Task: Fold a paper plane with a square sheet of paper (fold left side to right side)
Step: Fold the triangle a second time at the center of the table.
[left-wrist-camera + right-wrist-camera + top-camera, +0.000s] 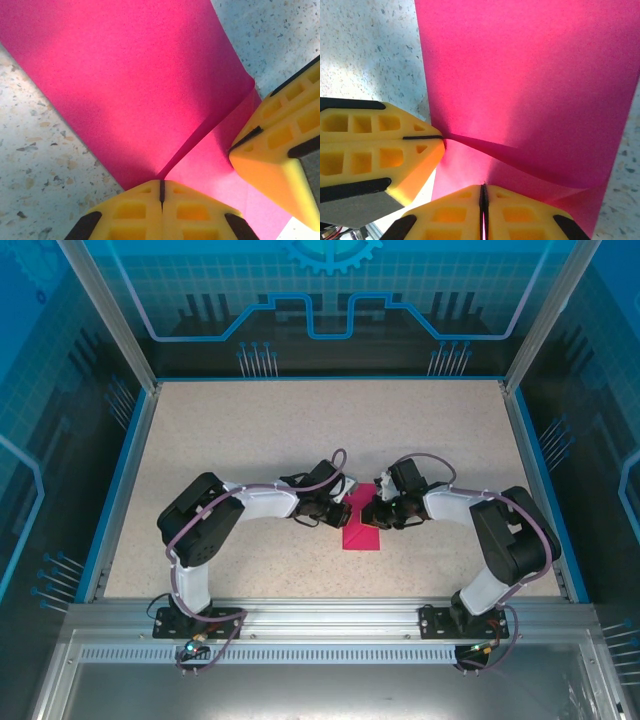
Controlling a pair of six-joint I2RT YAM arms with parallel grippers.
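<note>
Both the left gripper (161, 189) and right gripper (483, 194) press down on the folded square sheet of paper (362, 532) at the middle of the table (250, 440), so I judge the left-to-right fold is made, next needing its crease pressed.

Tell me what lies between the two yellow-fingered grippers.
A thin magenta-pink paper sheet, pressed down by left gripper and right gripper; the top view shows it.

Bright, even light; soft shadows fall across the sheet of paper (125, 75) in the 2 sharp wrist views.
</note>
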